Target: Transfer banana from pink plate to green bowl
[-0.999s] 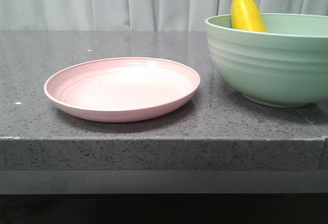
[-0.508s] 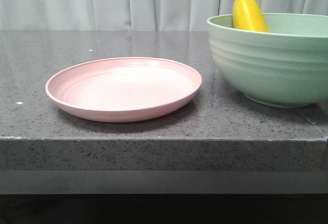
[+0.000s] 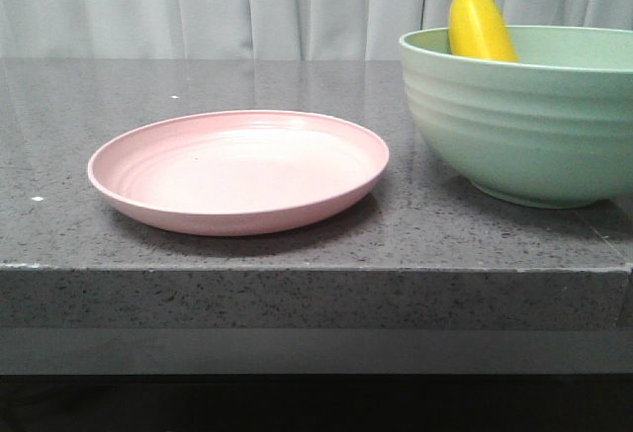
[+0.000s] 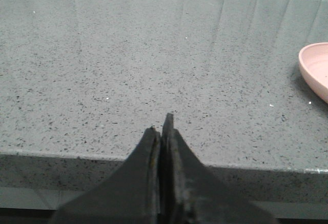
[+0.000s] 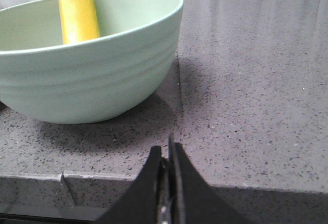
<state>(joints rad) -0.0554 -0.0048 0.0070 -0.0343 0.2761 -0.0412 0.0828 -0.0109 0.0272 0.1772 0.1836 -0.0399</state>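
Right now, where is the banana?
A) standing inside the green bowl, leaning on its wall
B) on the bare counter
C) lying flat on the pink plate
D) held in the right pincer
A: the banana pokes up from inside the bowl; the plate is empty.

I count one curved bright yellow banana, one round, shallow pale pink plate and one deep, ridged mint green bowl. All three sit on one speckled grey stone surface. I have two black hands: my left hand and my right hand.
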